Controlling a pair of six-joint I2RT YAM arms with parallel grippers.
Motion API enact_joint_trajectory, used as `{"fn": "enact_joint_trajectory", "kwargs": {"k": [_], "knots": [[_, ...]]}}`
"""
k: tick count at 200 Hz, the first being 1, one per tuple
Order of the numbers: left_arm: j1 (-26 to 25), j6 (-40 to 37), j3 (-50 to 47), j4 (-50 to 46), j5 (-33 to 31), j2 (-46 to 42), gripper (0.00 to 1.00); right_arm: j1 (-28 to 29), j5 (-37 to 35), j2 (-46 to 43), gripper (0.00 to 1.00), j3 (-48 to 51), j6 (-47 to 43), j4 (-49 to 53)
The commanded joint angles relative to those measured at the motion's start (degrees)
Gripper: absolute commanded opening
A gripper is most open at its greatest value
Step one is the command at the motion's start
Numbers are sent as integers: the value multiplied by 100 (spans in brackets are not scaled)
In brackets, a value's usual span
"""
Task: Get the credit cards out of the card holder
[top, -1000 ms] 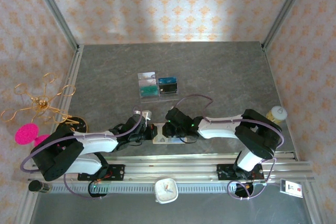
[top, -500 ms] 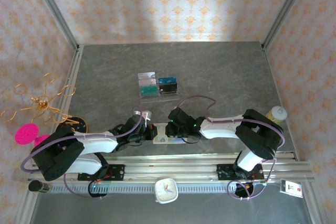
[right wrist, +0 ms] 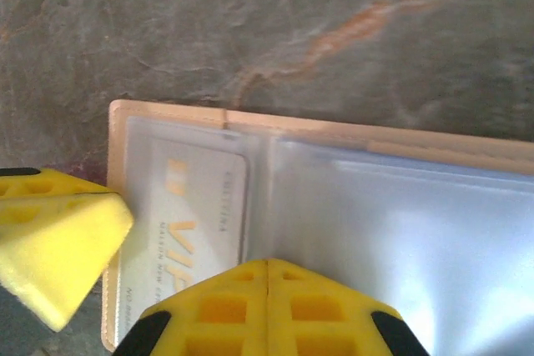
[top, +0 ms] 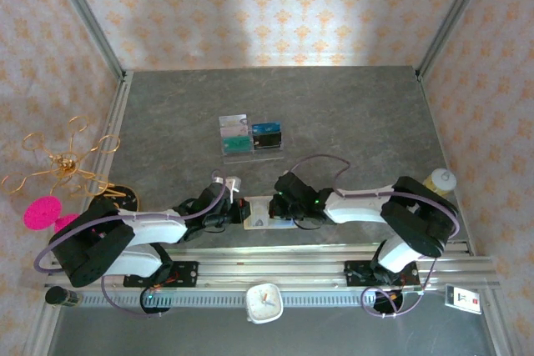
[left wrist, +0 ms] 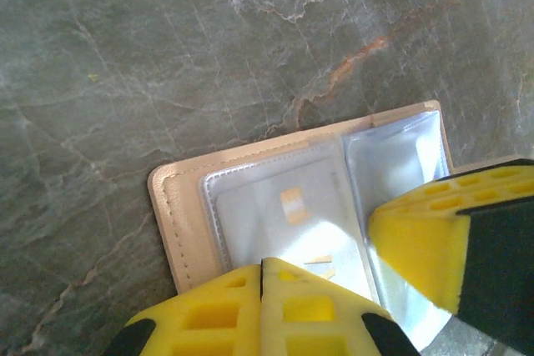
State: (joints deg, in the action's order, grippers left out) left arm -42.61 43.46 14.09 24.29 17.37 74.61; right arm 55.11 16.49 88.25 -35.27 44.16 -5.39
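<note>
The beige card holder lies open and flat near the table's front edge, its clear sleeves up. A pale credit card with gold print sits inside the left sleeve. My left gripper is shut, its tips resting on that sleeve over the card. My right gripper is shut too, tips at the fold between the two sleeves; I cannot tell whether it pinches any plastic. Each wrist view catches the other gripper's yellow finger. Several more credit cards lie on a clear tray further back.
An aluminium rail runs along the front edge under the arm bases. A gold wire stand and a pink object sit at the left. A white-capped bottle stands at the right, a white clock below the rail.
My right gripper has closed and shifted a little to the right over the card holder. The left arm has stayed put.
</note>
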Motion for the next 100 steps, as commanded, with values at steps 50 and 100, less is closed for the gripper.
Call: {"fn": "enact_joint_trajectory", "kwargs": {"k": [50,100], "knots": [[34,-96,-169,-311,-5,123,0,-71,547,-212,12,4,-236,-138],[41,-75,-180,-199,42,171,0,-73,815,71,13,-37,-206,-341]]}}
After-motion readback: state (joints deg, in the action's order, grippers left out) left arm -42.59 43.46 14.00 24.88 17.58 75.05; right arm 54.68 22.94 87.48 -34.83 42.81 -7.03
